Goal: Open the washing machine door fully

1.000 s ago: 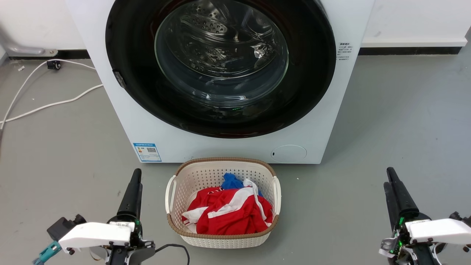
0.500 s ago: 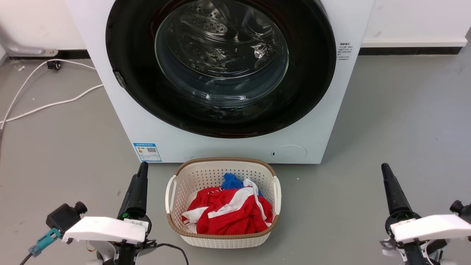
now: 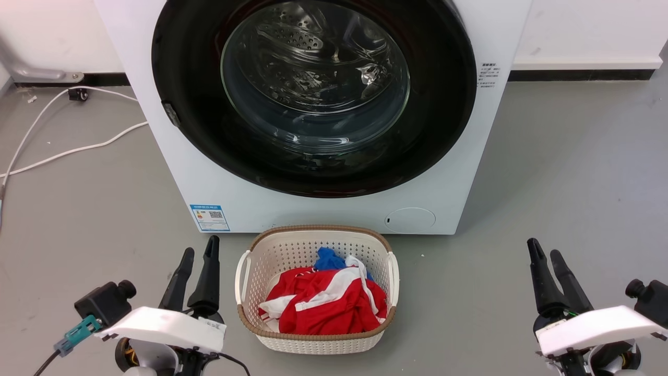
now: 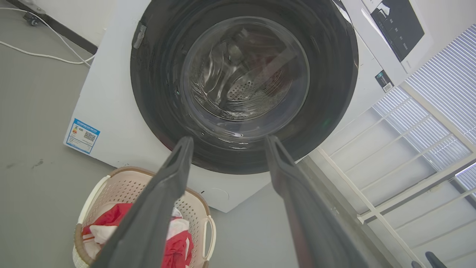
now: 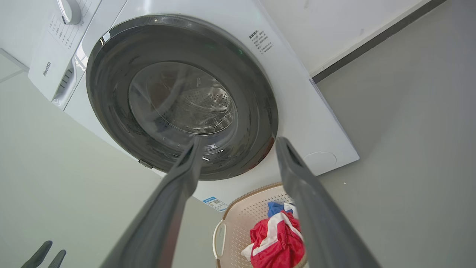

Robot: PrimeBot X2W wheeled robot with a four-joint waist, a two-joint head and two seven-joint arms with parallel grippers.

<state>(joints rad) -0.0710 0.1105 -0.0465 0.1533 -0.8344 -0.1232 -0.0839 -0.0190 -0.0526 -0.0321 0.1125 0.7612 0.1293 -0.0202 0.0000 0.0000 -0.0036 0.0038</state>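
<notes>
laundry basket (image 3: 315, 237) holding red clothes (image 3: 323, 305), washing machine door (image 3: 438, 125) shut

We are holding our left tool (image 3: 200, 247) low and left of the washing machine door (image 3: 313, 177), well apart from it, fingers parted and pointing toward it. We are holding our right tool (image 3: 543, 248) low to the door's right, equally apart, fingers spread.
</notes>
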